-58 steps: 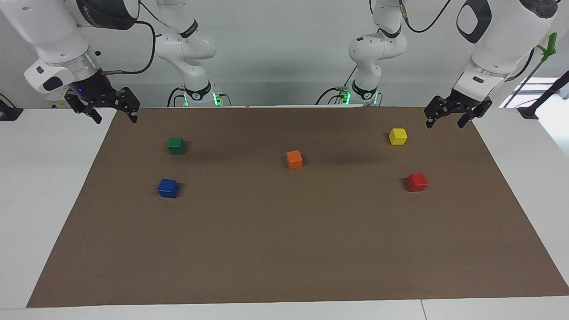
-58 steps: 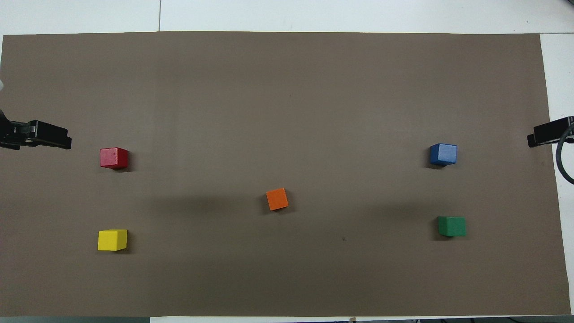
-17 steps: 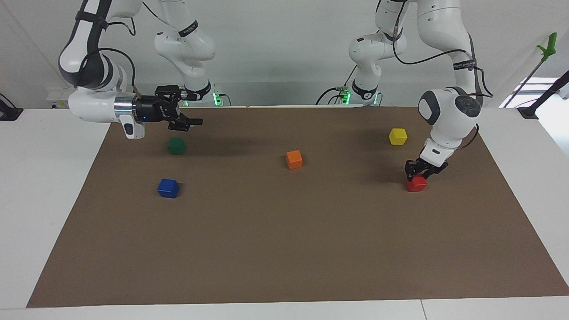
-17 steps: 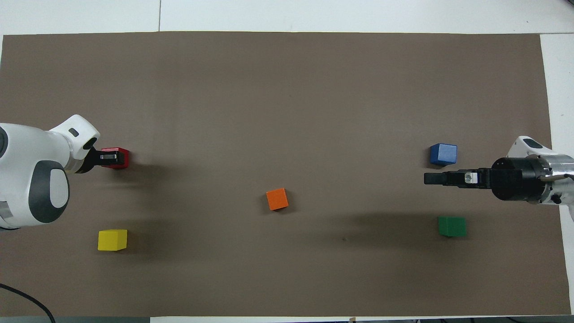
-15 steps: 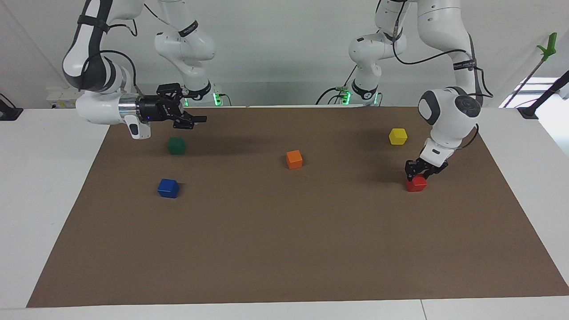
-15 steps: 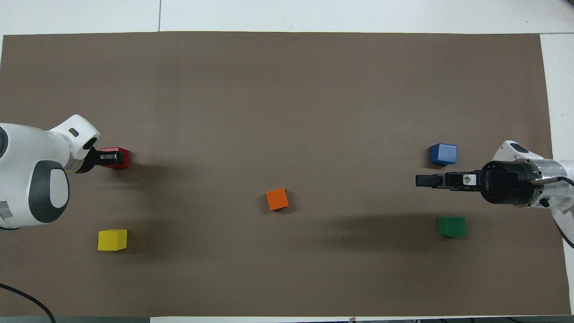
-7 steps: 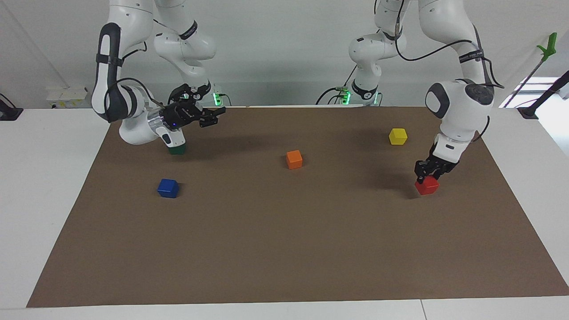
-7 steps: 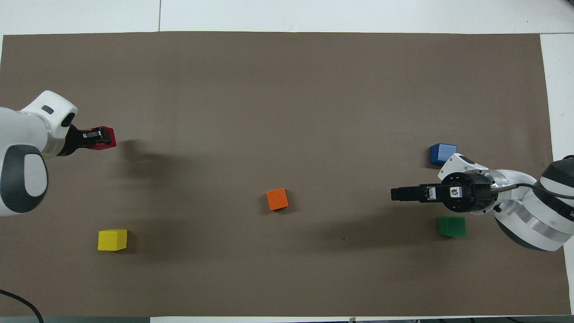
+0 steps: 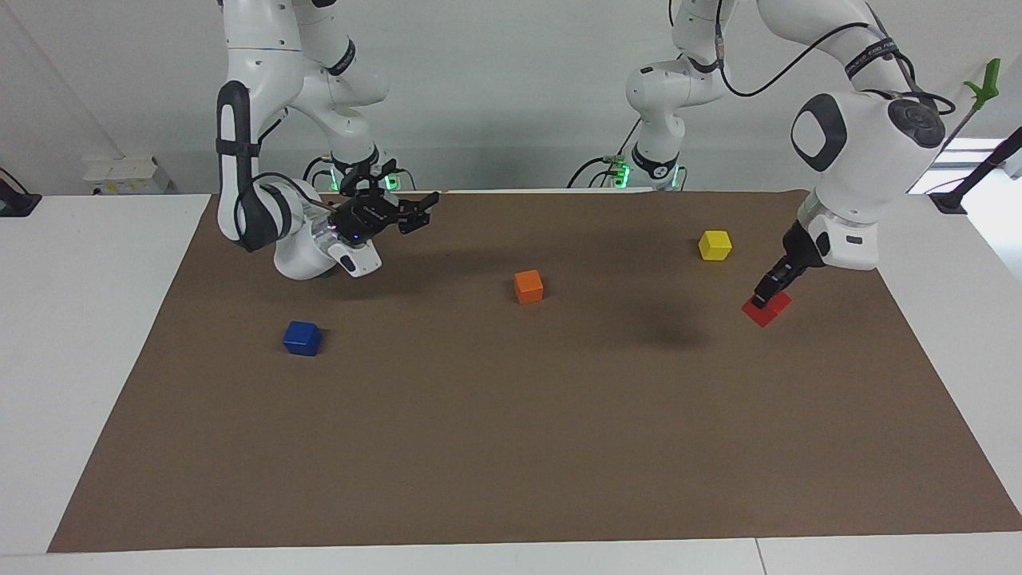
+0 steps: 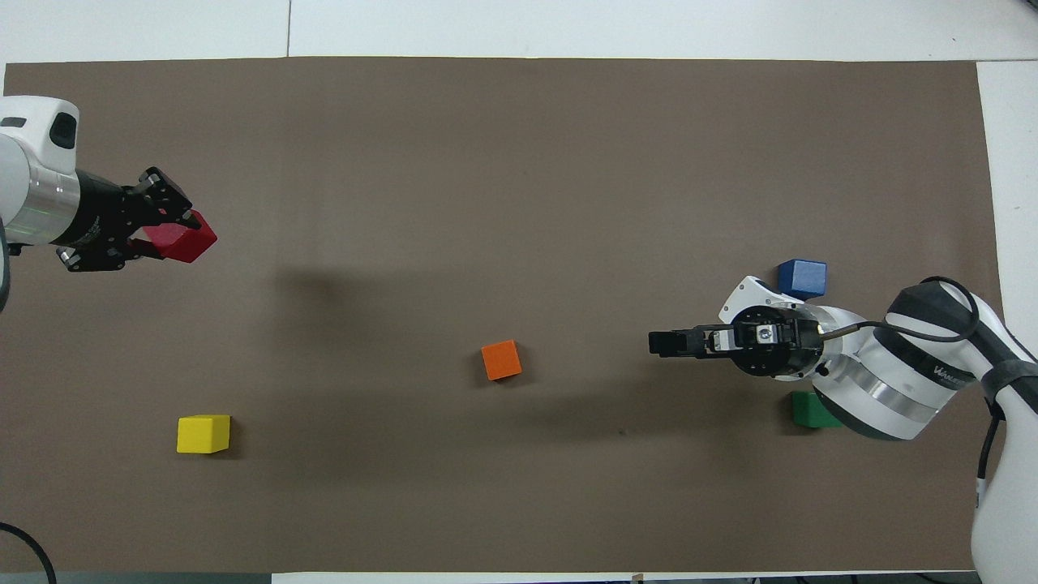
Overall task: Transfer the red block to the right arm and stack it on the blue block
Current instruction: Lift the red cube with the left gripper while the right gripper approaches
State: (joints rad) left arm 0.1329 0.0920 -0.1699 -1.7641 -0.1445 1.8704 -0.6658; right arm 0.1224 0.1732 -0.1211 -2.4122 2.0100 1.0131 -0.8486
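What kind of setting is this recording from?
Most likely a robotics lab bench: two white arms fixed at a white table covered by a brown mat, with plain coloured cubes such as the orange block and yellow block laid out.

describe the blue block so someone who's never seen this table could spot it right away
On the brown mat, look toward the right arm's end. The blue block sits there alone on the mat, farther from the robots than the green block. It is the only deep blue cube, untouched by the right claw.
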